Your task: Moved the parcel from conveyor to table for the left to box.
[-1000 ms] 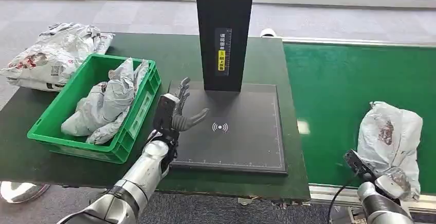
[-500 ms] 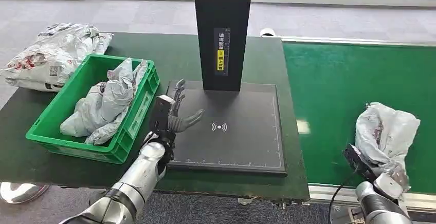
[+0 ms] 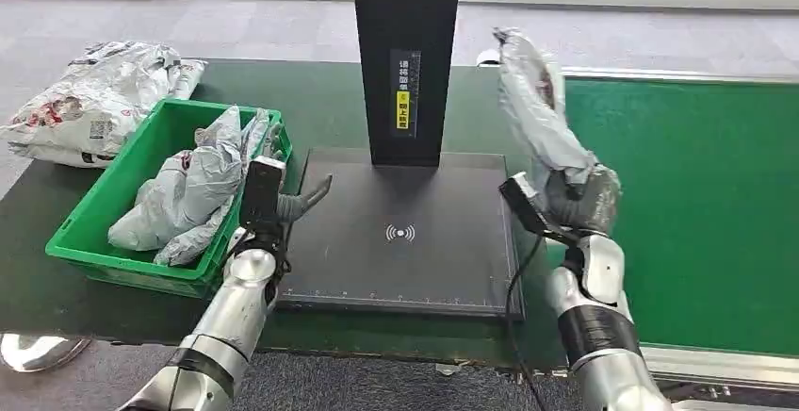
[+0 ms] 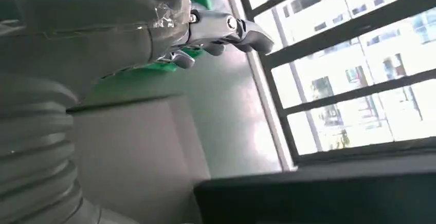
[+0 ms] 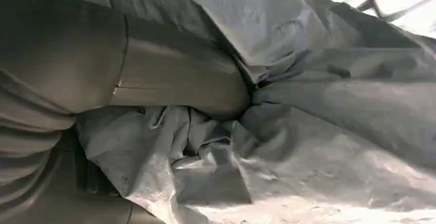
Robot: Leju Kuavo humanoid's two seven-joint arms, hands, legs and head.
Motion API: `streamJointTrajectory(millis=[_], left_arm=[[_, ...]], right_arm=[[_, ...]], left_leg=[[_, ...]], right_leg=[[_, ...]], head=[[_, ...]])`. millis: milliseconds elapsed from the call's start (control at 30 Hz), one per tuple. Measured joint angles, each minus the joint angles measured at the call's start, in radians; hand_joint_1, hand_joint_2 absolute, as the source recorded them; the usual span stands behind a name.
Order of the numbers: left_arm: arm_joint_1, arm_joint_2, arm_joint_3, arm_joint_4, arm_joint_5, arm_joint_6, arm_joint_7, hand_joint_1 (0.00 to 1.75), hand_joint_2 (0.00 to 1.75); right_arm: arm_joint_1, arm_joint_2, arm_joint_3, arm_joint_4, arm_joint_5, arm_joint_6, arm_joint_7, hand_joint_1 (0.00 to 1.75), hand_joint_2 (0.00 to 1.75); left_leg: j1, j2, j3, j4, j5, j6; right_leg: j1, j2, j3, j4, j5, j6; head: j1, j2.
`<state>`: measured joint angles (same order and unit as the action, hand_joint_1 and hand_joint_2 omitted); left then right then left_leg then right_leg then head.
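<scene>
Silver-armed and raised at the near right, the right hand (image 3: 577, 205) is closed around the lower end of a crumpled grey plastic mailer parcel (image 3: 537, 100). The parcel is held off every surface, standing up tall from the grip above the seam between the dark green table (image 3: 320, 100) and the bright green conveyor belt (image 3: 678, 194). In the right wrist view the wrinkled film (image 5: 308, 106) is seen bunched tightly against the thick grey thumb (image 5: 175, 88), so the hold is judged firm.

At the near left, the left hand (image 3: 283, 205) is held above the left edge of the flat black scanning pad (image 3: 452, 260) with nothing in it. In the left wrist view its fingers (image 4: 226, 26) are seen extended and apart.

Just beyond the left hand, a green plastic crate (image 3: 104, 213) is seen with other grey bagged parcels (image 3: 188, 194) lying inside it. Further back, a black upright post (image 3: 405, 53) stands at the rear of the pad, and a loose heap of pale printed bags (image 3: 94, 100) lies on the far left corner of the table.

The lift from the conveyor is judged done. Carrying across is judged partly done, since the parcel is not yet set down. Lowering it onto the table within reach of the left hand, releasing it, and the boxing by the left hand are judged to be left.
</scene>
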<state>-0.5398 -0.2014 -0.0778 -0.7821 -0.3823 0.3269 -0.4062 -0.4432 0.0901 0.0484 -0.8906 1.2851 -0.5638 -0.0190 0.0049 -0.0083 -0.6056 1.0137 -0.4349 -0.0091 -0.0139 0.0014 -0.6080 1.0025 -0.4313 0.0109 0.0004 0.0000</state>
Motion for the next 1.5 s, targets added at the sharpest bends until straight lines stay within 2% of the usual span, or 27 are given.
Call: streamJointTrajectory(millis=[133, 233, 267, 300, 400, 533, 700, 1033, 1233, 1500], left_arm=[[0.000, 0.004, 0.016, -0.042, -0.019, -0.013, 0.002, 0.00, 1.75], [0.000, 0.008, 0.023, -0.054, -0.017, -0.025, -0.003, 0.00, 1.75], [0.000, 0.010, 0.024, -0.057, -0.017, -0.032, -0.006, 0.00, 1.75], [0.000, 0.012, 0.024, -0.058, -0.015, -0.038, -0.008, 0.00, 1.75], [0.000, 0.016, 0.024, -0.059, -0.005, -0.037, -0.016, 0.00, 1.75], [0.000, 0.023, 0.024, -0.060, 0.006, -0.036, -0.020, 0.00, 1.75], [0.015, 0.029, 0.024, -0.080, 0.006, -0.032, -0.025, 0.00, 1.75], [0.066, 0.037, 0.024, -0.131, 0.013, -0.015, -0.033, 0.00, 1.75], [0.072, 0.038, 0.022, -0.132, 0.005, -0.068, -0.010, 0.00, 1.75], [0.046, 0.038, -0.026, -0.034, -0.074, -0.137, 0.014, 0.00, 1.75]], right_arm=[[0.050, 0.026, 0.273, -0.131, -0.154, 0.086, -0.021, 1.75, 1.75], [0.057, 0.030, 0.421, -0.168, -0.281, 0.249, -0.049, 1.75, 1.75], [0.059, 0.030, 0.458, -0.171, -0.330, 0.312, -0.058, 0.23, 1.75], [0.059, 0.029, 0.489, -0.172, -0.380, 0.371, -0.068, 0.00, 1.75], [0.062, 0.014, 0.577, -0.172, -0.495, 0.514, -0.091, 0.00, 1.75], [0.051, -0.018, 0.640, -0.171, -0.510, 0.569, -0.077, 0.00, 1.75], [0.021, -0.053, 0.696, -0.170, -0.458, 0.547, -0.022, 0.00, 1.75], [0.026, -0.090, 0.686, -0.237, -0.566, 0.467, -0.028, 0.00, 1.75], [0.081, -0.081, 0.611, -0.327, -0.705, 0.286, -0.165, 0.00, 1.75], [0.156, -0.044, 0.491, -0.418, -0.873, 0.265, -0.272, 0.00, 1.75]], left_leg=[[0.000, 0.001, 0.000, 0.000, -0.001, -0.001], [0.000, 0.000, -0.001, 0.000, -0.001, -0.001], [0.000, 0.000, -0.001, 0.000, -0.001, -0.001], [0.000, 0.000, -0.001, 0.000, -0.001, -0.001], [-0.001, 0.000, -0.001, 0.000, -0.001, -0.001], [-0.001, 0.000, -0.001, 0.000, -0.001, -0.001], [-0.001, 0.000, -0.001, 0.001, -0.001, -0.001], [-0.001, 0.001, -0.001, 0.000, -0.001, 0.000], [-0.001, 0.000, -0.001, 0.001, -0.001, 0.000], [-0.001, 0.001, -0.001, 0.001, -0.001, 0.000]], right_leg=[[0.000, 0.001, -0.001, 0.000, 0.000, -0.001], [0.000, 0.000, -0.001, -0.001, -0.001, 0.000], [0.000, 0.000, -0.001, -0.001, -0.001, 0.000], [0.000, 0.000, -0.001, -0.001, -0.001, 0.000], [0.000, 0.000, -0.001, -0.001, 0.000, 0.000], [-0.001, 0.000, 0.000, -0.001, 0.000, 0.000], [-0.001, 0.000, -0.001, -0.001, 0.000, 0.000], [-0.001, 0.001, -0.001, -0.001, 0.000, 0.000], [-0.001, 0.000, -0.001, -0.001, 0.000, 0.000], [-0.001, 0.001, -0.002, -0.002, 0.000, 0.000]], head=[[0.000, 0.000], [0.000, 0.000], [0.000, 0.000], [0.000, 0.000], [0.000, 0.000], [0.000, 0.000], [0.000, 0.000], [0.000, 0.000], [0.000, 0.000], [0.000, 0.000]])
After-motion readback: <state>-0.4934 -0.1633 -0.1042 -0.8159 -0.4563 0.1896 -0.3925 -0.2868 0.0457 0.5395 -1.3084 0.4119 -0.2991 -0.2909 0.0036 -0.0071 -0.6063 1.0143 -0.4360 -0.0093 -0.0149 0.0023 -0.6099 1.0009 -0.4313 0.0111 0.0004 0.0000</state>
